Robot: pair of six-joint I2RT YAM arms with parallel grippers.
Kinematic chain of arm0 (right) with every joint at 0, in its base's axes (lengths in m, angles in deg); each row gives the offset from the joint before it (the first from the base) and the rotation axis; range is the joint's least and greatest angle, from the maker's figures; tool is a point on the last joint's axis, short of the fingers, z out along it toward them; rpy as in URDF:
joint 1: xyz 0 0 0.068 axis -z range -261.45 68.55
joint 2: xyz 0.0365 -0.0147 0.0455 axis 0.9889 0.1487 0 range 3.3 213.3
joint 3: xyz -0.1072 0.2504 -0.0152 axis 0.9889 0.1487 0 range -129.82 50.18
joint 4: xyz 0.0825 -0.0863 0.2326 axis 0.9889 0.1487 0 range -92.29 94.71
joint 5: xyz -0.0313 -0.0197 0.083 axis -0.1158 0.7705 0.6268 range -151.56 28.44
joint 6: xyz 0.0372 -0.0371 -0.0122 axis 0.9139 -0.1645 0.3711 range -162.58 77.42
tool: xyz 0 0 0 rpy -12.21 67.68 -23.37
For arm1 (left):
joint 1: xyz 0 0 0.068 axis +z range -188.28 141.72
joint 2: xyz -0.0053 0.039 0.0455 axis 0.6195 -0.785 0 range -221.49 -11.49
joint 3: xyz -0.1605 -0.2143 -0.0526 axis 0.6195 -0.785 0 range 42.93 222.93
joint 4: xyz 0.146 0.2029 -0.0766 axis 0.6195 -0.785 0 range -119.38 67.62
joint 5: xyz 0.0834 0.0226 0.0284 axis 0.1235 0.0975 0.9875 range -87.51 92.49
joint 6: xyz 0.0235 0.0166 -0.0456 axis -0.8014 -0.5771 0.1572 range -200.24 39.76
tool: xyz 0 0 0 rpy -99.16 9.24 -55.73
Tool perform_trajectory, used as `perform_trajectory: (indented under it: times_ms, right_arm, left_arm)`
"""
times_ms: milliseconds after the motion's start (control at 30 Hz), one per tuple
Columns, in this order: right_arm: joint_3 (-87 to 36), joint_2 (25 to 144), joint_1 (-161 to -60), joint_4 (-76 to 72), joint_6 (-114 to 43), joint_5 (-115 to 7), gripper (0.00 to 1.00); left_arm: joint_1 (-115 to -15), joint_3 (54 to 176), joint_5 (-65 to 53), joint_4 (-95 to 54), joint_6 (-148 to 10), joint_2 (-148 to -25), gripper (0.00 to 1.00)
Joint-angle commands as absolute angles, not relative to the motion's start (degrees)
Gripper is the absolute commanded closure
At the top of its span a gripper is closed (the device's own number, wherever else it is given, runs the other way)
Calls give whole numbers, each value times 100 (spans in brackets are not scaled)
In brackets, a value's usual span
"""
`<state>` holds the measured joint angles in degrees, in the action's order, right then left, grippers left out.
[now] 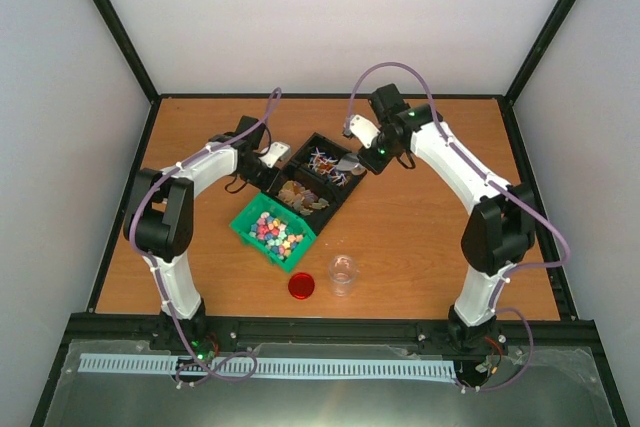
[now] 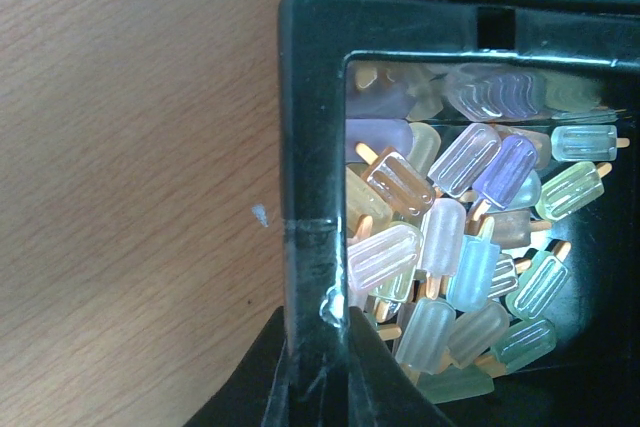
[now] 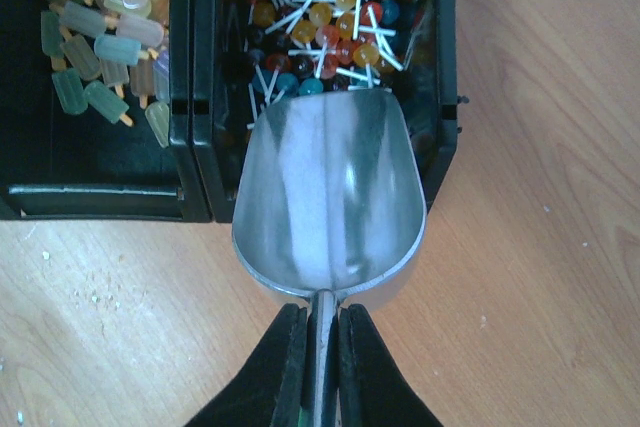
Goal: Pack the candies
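Note:
The candies, small pastel lumps, fill a green bin at the table's middle. Behind it stand two joined black bins. One holds popsicle-shaped sweets, the other lollipops. My left gripper is shut on the black bin's side wall, one finger outside and one inside. My right gripper is shut on the handle of a metal scoop. The scoop is empty and its mouth hangs over the near end of the lollipop bin. From above, the scoop lies over the far bin.
A clear jar stands open near the front of the table, with a red lid lying flat to its left. Bare wooden tabletop surrounds the bins. Black frame posts edge the workspace.

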<state>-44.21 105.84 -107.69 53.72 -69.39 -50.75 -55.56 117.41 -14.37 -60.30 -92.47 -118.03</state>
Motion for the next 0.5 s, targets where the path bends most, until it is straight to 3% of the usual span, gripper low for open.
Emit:
perform_trajectory:
  times_ms: [0, 467]
  right_arm:
    - [-4972, 10917, -10812, 6121, -7233, -5149, 97]
    - [-6635, 12299, -11072, 7334, -7189, -5923, 97]
  left_arm:
    - [-5621, 11785, -1468, -5841, -9584, -11514, 99]
    - [-5678, 11682, -1212, -5664, -9743, -11465, 99]
